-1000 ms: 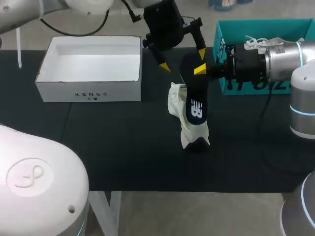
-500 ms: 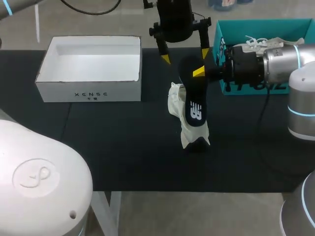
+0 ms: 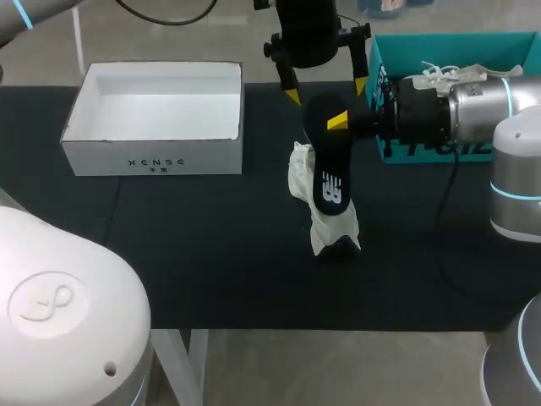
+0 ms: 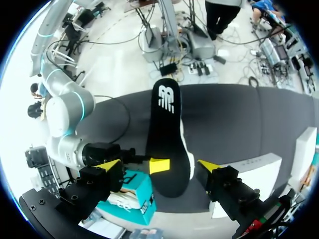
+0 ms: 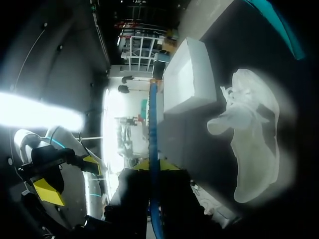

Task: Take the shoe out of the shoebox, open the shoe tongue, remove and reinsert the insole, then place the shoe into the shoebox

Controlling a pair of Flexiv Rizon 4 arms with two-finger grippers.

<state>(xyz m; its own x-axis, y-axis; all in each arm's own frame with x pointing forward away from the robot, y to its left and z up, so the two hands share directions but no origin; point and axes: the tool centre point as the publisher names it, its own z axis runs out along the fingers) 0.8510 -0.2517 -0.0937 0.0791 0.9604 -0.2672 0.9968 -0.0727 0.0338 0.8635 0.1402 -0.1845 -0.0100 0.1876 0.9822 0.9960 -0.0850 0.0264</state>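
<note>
white shoebox [image 3: 156, 118]: open, nothing in it, at about nine o'clock from the shoe and well apart; no shift over the last second.
left gripper [image 3: 326, 90]: a second ago it hung tilted at eleven o'clock of the insole's toe; it has since swung toward one o'clock and levelled out. its claw is wide, one yellow tip on either side of the toe end, touching nothing.
shoe [image 3: 325, 222]: pale, on the black table [image 3: 211, 254] near the middle, in the same spot as before – not yet back in any box.
insole [image 3: 328, 161]: black, out of the shoe and held up on a slant, toe at twelve o'clock and heel at six, over the shoe. it has barely moved; whether the heel end touches the shoe i cannot tell.
right gripper [image 3: 342, 123]: comes in from three o'clock, claw narrow and pinching the insole near its toe – its grip unchanged.
teal box [image 3: 439, 51]: at two o'clock of the shoe, with a second pale shoe inside.
meaning: the removal looks done; the left claw squaring up on the toe suggests a hand-over or a shared hold before reinsertion.
</note>
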